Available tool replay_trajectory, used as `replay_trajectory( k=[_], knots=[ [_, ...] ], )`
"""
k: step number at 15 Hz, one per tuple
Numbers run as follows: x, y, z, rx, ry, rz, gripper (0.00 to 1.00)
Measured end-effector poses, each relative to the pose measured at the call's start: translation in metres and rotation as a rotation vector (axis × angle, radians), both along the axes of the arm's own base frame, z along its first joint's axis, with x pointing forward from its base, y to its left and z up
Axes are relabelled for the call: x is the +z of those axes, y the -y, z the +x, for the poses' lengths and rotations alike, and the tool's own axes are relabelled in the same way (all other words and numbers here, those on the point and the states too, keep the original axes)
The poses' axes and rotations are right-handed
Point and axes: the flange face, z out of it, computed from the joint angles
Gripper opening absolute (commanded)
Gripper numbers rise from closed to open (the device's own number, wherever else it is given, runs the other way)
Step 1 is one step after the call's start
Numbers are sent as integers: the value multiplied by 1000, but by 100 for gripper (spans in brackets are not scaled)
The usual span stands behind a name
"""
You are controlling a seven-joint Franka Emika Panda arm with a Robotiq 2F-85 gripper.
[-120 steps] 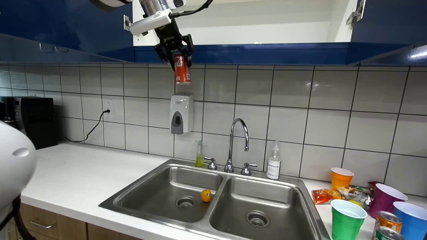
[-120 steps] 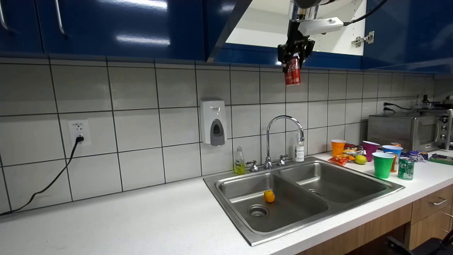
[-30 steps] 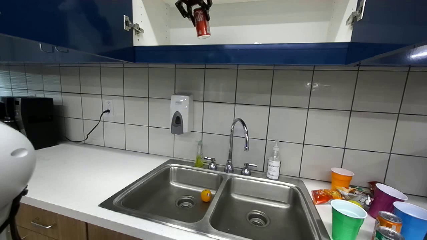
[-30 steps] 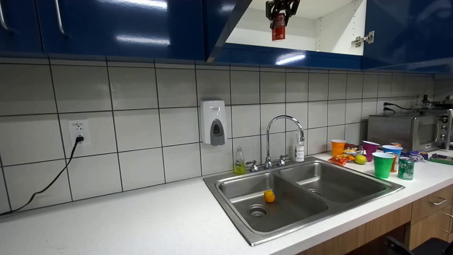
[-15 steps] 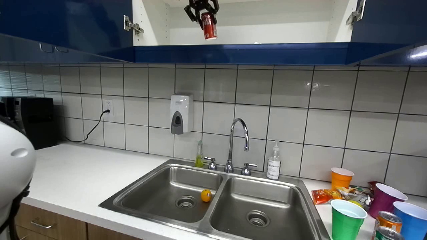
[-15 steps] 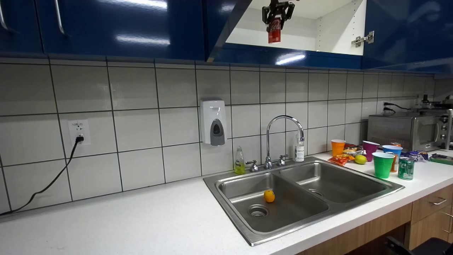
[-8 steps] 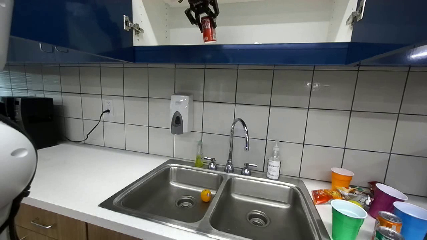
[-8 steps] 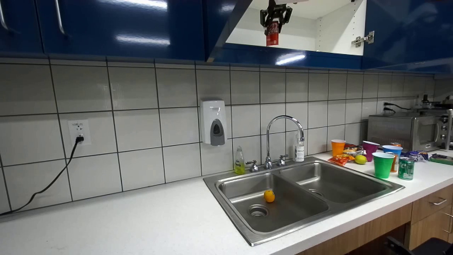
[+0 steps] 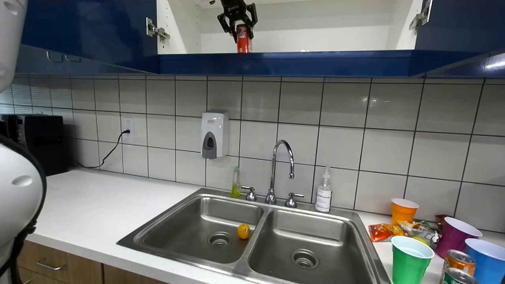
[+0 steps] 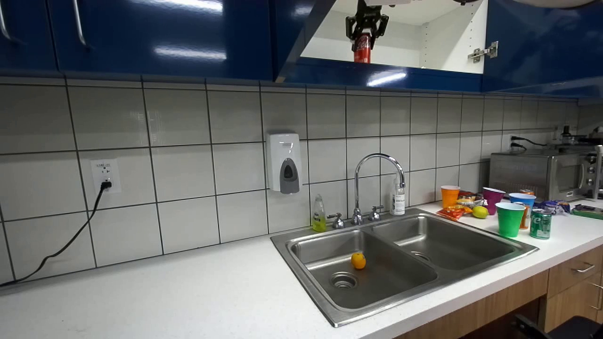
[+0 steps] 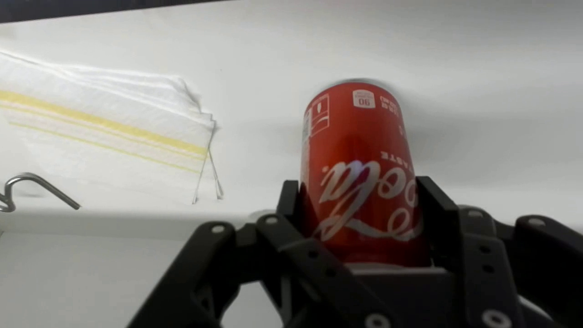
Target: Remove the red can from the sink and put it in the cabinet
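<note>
Hand (image 11: pixel 360 200) pinches red can (image 11: pixel 357 132) by its sides, top end toward hand, base pointing down; long axis near vertical in both exterior views; can inside open cabinet (image 9: pixel 315 63), base contact unclear; yellow-striped white cloth (image 11: pixel 104 132) lies beyond, left of can in wrist view

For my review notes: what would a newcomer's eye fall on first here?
Probably the red can, clasped by the gripper inside the open blue cabinet. Next comes the small round orange object in the sink below, then the colourful cups on the counter beside it.
</note>
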Motion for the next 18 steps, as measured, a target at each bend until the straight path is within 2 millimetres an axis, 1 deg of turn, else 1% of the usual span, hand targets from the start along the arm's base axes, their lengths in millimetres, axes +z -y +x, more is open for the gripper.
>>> replay_trajectory(
  k=[4, 5, 6, 7, 8, 14, 18],
  knots=[
    [-3, 3, 3, -5, -16, 12, 40],
    [-3, 3, 3, -7, -17, 13, 90],
    [-3, 3, 4, -8, -18, 14, 92],
    [-3, 4, 4, -9, -20, 14, 97],
    [-2, 4, 4, -10, -19, 14, 100],
    [2, 5, 2, -14, -19, 14, 100],
    [10, 3, -2, -5, -5, 22, 100]
  ],
)
